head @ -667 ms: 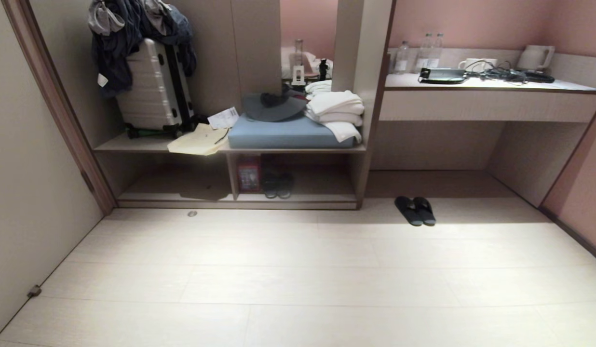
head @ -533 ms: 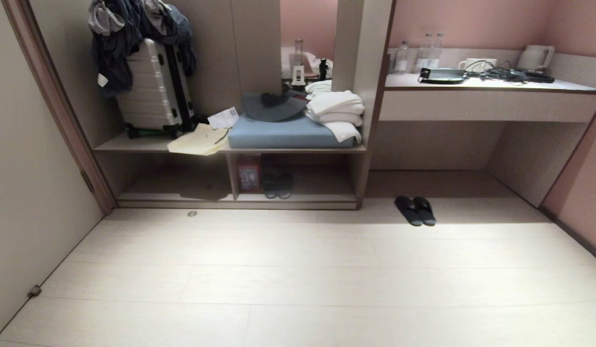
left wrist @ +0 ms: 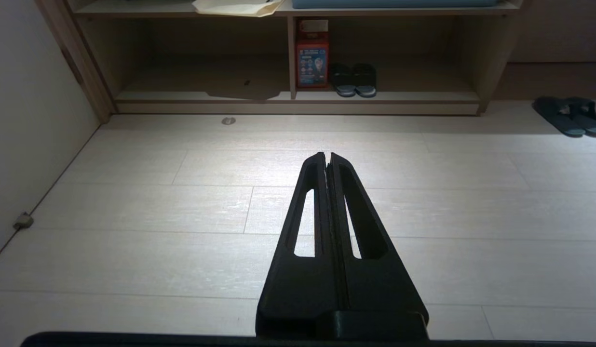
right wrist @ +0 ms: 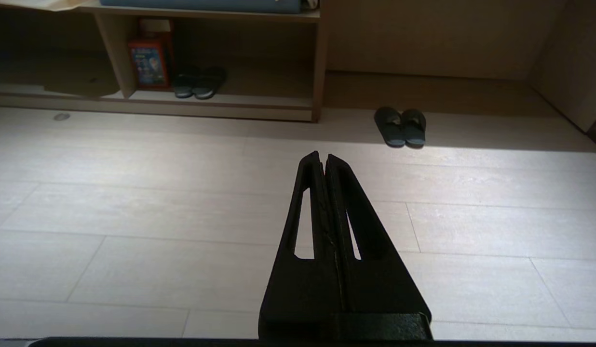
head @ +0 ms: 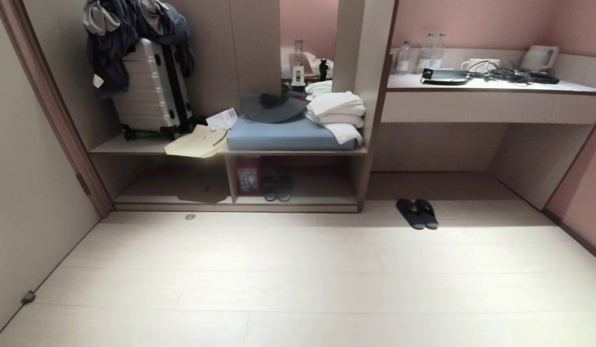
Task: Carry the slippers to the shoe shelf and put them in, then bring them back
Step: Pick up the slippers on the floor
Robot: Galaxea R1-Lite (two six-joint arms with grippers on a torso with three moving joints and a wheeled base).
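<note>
Between the earlier look and this one the whole room slid a little in the head view: the furniture sat slightly lower and wider, so the camera had shifted, not the things. The slippers (head: 417, 213) lay side by side on the pale floor (head: 298, 270), just in front of the open space under the desk (head: 491, 103) and to the right of the shoe shelf (head: 298, 201), in the same spot as before.

The left gripper (left wrist: 327, 156) hung low over bare floor with its fingers pressed together, holding nothing. The right gripper (right wrist: 322, 158) did the same, its fingers closed on nothing, the slippers well ahead of it.

Inside the shoe shelf, right of the divider, another dark pair of shoes (head: 277, 187) stood beside a red box (head: 248, 179). On the board above lay a blue cushion (head: 286, 135) with a grey hat (head: 274, 107) and folded white towels (head: 337, 115), loose papers (head: 194, 142), and a silver suitcase (head: 151, 91) draped with clothes. Bottles (head: 426, 53) and a kettle (head: 539, 58) stood on the desk. Nothing lay on the floor between the slippers and the shelf.
</note>
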